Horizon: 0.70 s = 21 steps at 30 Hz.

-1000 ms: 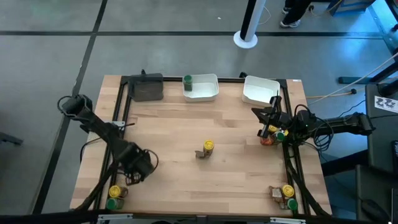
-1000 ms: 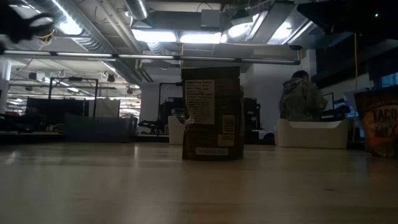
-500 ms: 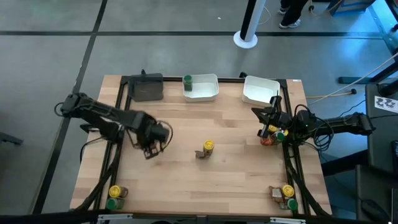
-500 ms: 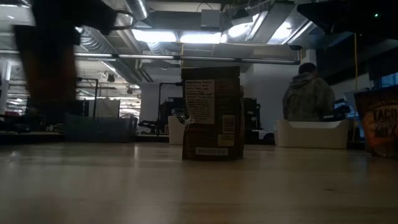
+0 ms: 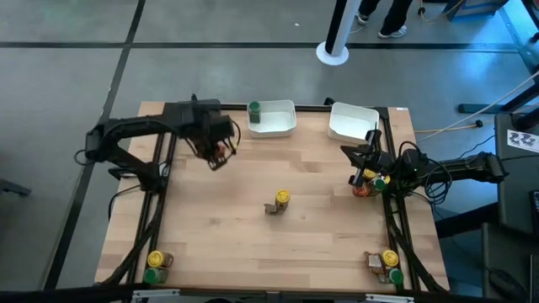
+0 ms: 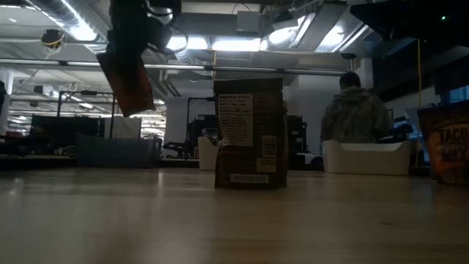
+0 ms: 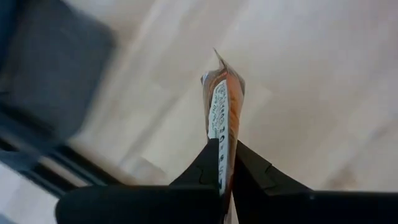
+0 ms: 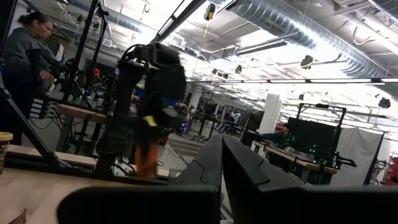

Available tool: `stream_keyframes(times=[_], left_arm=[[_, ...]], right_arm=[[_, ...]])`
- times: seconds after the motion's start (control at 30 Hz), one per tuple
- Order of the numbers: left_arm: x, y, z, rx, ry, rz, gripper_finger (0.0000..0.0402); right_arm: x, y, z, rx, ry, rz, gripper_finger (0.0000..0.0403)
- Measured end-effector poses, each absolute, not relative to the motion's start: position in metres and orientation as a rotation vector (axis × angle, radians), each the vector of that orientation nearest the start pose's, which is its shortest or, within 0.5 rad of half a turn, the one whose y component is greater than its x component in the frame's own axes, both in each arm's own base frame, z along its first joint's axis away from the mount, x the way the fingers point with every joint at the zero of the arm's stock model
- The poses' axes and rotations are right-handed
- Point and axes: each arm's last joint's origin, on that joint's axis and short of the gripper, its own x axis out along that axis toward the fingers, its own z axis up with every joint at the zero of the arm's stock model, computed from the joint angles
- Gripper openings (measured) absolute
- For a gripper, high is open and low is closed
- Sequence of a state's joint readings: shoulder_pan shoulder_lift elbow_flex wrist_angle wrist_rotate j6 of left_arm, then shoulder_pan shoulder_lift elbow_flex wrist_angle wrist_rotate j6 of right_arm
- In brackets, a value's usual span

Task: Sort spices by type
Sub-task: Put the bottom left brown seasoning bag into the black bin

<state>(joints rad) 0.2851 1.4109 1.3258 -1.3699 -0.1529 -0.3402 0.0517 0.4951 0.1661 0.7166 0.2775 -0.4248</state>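
The pale wooden worktop fills the middle of the high view. The left arm has swung since a second ago from the lower left of the frame up to the upper left, and the left gripper now hangs just beside the dark rectangular tray, its jaws clamped on a flat orange-brown spice packet. In the left wrist view that packet stands edge-on between the dark fingers; in the low view it hangs tilted in the air at upper left, clear of the worktop.

The right arm has not moved: the right gripper sits at the right edge of the worktop, jaws together with nothing between them, next to a yellow-lidded jar.

At the top edge, a white rectangular tray holds a green-lidded jar, and a second white tray lies to its right. In the centre stands a brown spice pouch touching another yellow-lidded jar; nothing lies between it and the left gripper, which is well apart from it. A yellow and green pair of jars sits at lower left, and a further cluster of jars at lower right. A person in a grey jacket stands in the room behind.
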Motion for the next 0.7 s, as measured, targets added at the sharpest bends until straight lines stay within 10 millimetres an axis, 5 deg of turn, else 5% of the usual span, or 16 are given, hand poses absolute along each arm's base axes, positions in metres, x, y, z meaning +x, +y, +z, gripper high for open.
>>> stream_keyframes(times=[0.43,0.7], left_arm=[[0.193,0.161,0.306,-0.543,1.27,0.925,0.0012],[0.183,0.205,0.298,-0.599,1.353,1.032,0.0013]], right_arm=[[0.128,-0.001,0.243,-0.355,-0.329,-0.3,0.0014],[0.128,-0.001,0.243,-0.37,-0.327,-0.304,0.0014]])
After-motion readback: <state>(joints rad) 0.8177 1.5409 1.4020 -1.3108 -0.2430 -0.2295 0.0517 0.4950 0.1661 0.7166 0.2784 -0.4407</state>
